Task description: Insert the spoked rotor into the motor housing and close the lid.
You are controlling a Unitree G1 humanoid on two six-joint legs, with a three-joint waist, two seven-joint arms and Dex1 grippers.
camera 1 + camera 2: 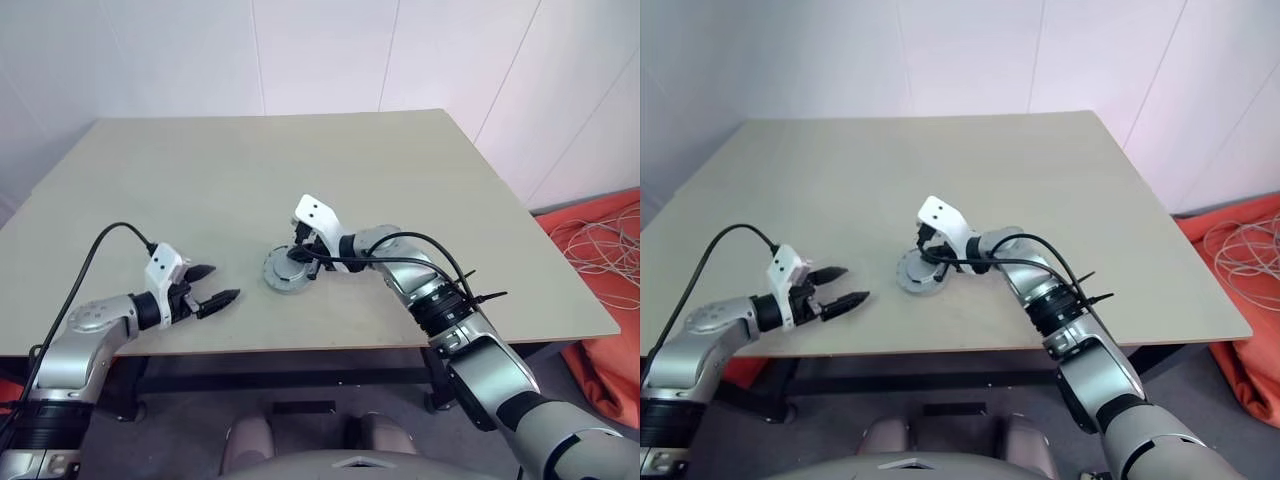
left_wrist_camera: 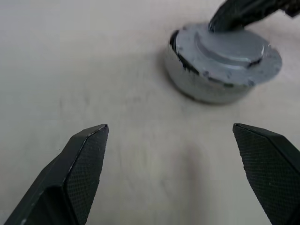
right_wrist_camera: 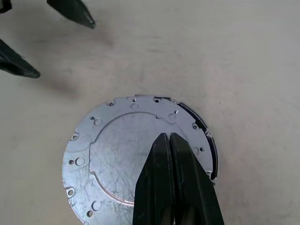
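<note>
Resting on the table (image 1: 420,190), motor housing (image 2: 206,86) capped by its lid (image 3: 122,150), right gripper (image 3: 168,137) pinched shut over it, left gripper (image 1: 216,284) spread wide nearby.

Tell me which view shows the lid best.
The right wrist view: it looks straight down on the lid, showing its silvery face, raised centre and small rim holes, with the shut right gripper over it. The left wrist view shows it side-on, sitting on the housing. The head views show it small.
</note>
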